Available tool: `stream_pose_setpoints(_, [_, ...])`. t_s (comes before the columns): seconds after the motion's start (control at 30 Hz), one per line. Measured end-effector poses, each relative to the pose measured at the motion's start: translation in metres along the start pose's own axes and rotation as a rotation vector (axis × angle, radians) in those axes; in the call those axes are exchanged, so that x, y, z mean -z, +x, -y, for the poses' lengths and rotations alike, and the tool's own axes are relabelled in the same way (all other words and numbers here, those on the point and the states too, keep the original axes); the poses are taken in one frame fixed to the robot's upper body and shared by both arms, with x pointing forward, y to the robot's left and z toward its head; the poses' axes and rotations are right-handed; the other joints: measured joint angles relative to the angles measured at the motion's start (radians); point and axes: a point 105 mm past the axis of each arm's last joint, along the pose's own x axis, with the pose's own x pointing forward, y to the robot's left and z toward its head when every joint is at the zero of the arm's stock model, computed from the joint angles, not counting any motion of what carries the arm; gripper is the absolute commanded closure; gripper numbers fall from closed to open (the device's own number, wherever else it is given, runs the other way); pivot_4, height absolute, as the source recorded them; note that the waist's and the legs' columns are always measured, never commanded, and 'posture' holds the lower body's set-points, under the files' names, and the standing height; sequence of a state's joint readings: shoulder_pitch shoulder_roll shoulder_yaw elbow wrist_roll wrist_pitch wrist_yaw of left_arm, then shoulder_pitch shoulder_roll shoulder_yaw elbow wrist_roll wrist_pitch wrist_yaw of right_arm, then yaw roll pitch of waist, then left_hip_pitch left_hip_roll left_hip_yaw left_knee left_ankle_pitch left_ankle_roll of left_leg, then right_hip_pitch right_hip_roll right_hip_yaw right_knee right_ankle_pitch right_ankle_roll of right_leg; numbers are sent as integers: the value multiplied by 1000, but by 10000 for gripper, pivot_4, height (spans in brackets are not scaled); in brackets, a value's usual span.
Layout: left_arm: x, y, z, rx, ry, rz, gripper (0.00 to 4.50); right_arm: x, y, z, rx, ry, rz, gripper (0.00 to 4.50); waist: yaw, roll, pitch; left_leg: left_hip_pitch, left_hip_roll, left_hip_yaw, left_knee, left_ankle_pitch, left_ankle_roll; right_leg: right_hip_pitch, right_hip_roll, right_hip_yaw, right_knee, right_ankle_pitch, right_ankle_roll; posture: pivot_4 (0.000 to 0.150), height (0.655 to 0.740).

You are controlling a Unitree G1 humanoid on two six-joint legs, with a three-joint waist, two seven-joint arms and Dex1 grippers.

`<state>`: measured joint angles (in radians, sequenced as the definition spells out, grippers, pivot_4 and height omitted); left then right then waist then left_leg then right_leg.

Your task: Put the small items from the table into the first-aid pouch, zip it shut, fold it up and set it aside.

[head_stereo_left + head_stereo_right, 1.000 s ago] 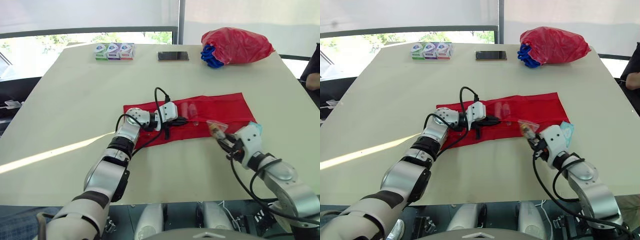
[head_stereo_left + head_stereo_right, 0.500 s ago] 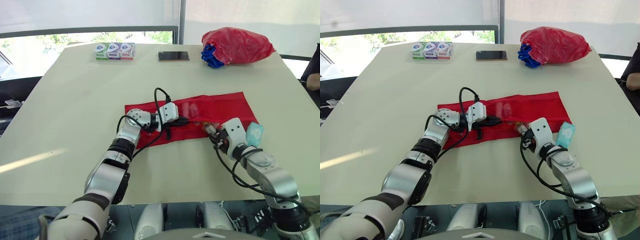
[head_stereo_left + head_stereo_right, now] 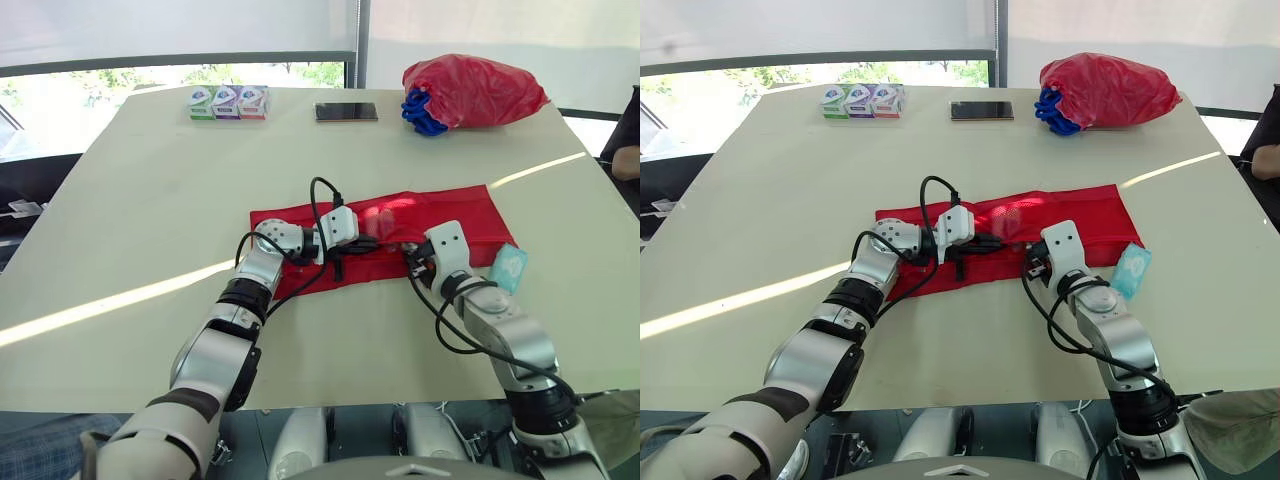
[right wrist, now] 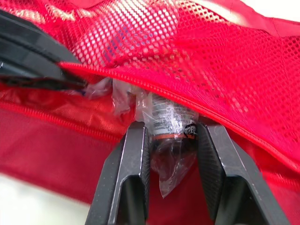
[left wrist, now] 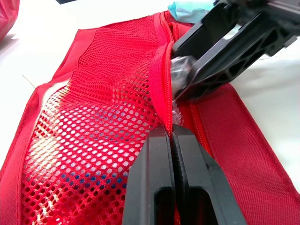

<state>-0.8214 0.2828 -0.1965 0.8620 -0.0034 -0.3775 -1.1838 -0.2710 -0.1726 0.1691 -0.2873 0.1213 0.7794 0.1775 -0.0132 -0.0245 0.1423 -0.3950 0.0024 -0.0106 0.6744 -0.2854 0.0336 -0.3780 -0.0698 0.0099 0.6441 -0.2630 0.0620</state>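
Head view: a red pouch lies unfolded across the middle of the white table, with both grippers meeting at its zipper. A teal packet sits just right of the pouch. A phone, three small boxes and a red bag line the far edge.

Left wrist view: the left gripper, fingers pressed together, pinches the pouch's zipper edge, with the mesh raised.

Right wrist view: the right gripper clamps a small bagged bottle at the pocket's mouth, under the raised zipper edge.
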Motion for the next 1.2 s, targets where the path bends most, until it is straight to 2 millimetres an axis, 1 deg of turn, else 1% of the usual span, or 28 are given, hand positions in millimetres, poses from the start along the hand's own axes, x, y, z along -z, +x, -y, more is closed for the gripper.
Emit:
stream_pose_setpoints(0.07, [-1,0,0,0,3,1,45000,-4,9,1,22,8,8,36360,-1,0,0,0,0,0,0,0,0,0,0,0,0,0,0,1500,7400])
stream_pose_setpoints(0.13, [-2,0,0,1,7,3,45000,-5,12,3,33,3,11,36360,0,0,0,0,0,0,0,0,0,0,0,0,0,0,0,1500,7400])
stream_pose_setpoints(0.2, [-2,1,0,2,8,5,45000,-8,20,4,43,7,22,36360,-1,0,0,0,0,0,0,2,-3,0,0,0,0,0,0,1500,7400])
stream_pose_setpoints(0.33, [-3,2,0,4,7,7,45000,-10,26,2,54,29,40,36360,-1,0,0,0,0,0,0,2,-4,0,0,0,0,0,0,1500,7400])
stream_pose_setpoints(0.37, [-3,2,1,4,6,8,45000,-10,27,1,55,44,46,28361,-1,0,0,0,0,0,0,2,-4,0,0,0,0,0,0,1500,7400])
stream_pose_setpoints(0.4, [-3,2,1,4,5,8,45000,-10,28,0,54,56,51,25978,-1,0,0,0,0,0,0,2,-4,0,0,0,0,0,0,1500,7400])
stream_pose_setpoints(0.47, [-3,3,1,6,5,10,45000,-9,30,-3,42,66,50,18462,-1,0,0,0,0,0,0,2,-4,0,0,0,0,0,0,1500,7400])
stream_pose_setpoints(0.5, [-3,3,1,6,5,11,45000,-8,29,-4,39,66,47,13088,-1,0,0,0,0,0,0,2,-4,0,0,0,0,0,0,1500,7400])
stream_pose_setpoints(0.6, [-4,3,2,10,10,13,45000,0,20,-4,25,65,42,448,2,0,0,0,0,0,0,2,-4,0,0,0,0,0,0,1500,7400])
stream_pose_setpoints(0.63, [-4,3,2,10,10,13,45000,1,17,-5,21,66,41,448,2,0,0,0,0,0,0,2,-4,0,0,0,0,0,0,1500,7400])
stream_pose_setpoints(0.7, [-4,4,3,16,10,14,45000,4,1,-9,-39,46,38,448,1,0,0,0,0,0,0,0,0,0,0,0,0,0,0,1500,7400])
stream_pose_setpoints(0.8, [-4,3,3,17,9,12,45000,5,-14,-12,-92,35,33,448,0,0,0,0,0,0,0,0,0,0,0,0,0,0,0,1500,7400])
stream_pose_setpoints(0.83, [-4,4,3,20,10,11,45000,4,-23,-13,-131,25,33,448,0,0,0,0,0,0,0,0,0,0,0,0,0,0,0,1500,7400])
stream_pose_setpoints(0.87, [-4,3,3,20,11,10,45000,3,-28,-15,-153,15,35,448,0,0,0,0,0,0,0,0,1,0,0,0,0,0,0,1500,7400])
stream_pose_setpoints(0.9, [-3,3,3,23,12,8,45000,-1,-38,-17,-195,-5,49,448,0,0,0,0,0,0,0,0,1,0,0,0,-1,0,0,1500,7400])
stream_pose_setpoints(1.0, [-2,1,4,28,16,2,45000,-6,-49,-18,-236,-19,76,448,0,0,0,0,0,0,0,0,1,0,0,0,-1,0,0,1500,7400])
stream_pose_setpoints(1.03, [-3,1,4,31,20,2,45000,-9,-56,-17,-249,-23,95,448,0,0,0,0,0,0,0,0,1,0,0,0,-1,0,0,1500,7400])
stream_pose_setpoints(1.07, [0,-6,1,41,38,-18,45000,-15,-87,-10,-279,-43,183,448,2,0,0,0,0,0,0,-1,1,1,0,0,-1,0,0,1500,7400])
stream_pose_setpoints(1.17, [4,-13,-2,47,48,-47,45000,-18,-106,2,-270,-25,243,448,1,0,0,0,0,0,0,0,1,1,0,0,-1,0,0,1500,7400])
stream_pose_setpoints(1.2, [8,-23,-6,54,68,-83,45000,-20,-127,23,-231,6,299,448,0,-1,0,1,0,0,0,-1,1,1,0,0,-1,0,0,1500,7400])
